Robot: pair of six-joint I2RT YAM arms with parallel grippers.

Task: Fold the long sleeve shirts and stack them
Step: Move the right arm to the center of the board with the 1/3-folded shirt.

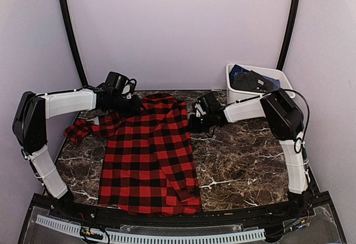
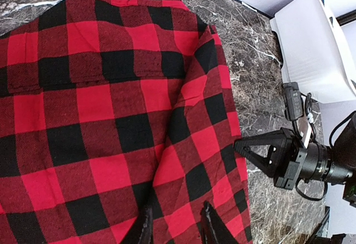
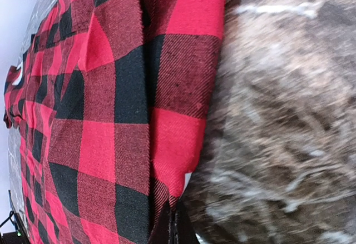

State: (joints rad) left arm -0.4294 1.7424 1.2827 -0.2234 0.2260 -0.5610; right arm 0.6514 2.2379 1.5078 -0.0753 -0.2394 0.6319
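Flannel first: the red-and-black buffalo-check long sleeve shirt [image 1: 147, 160] lies flat on the dark marble-patterned table [image 1: 245, 160], collar toward the far edge, hem at the near edge. One sleeve trails toward the left edge and the other is laid along its right side. The step looks like sliding the shirt rightward. The right gripper [image 1: 196, 123] is clamped on the shirt's right edge, and the left gripper [image 1: 135, 106] sits at the far left shoulder. Next, that edge likely needs releasing. The right wrist view shows cloth running into closed fingertips. The left wrist view shows fingers [image 2: 146, 228] apart with a cloth ridge between; whether they pinch it I cannot tell. The overhead and right wrist views show the trailing sleeve. A white plastic tub [image 1: 236, 80] stands at the far right corner.
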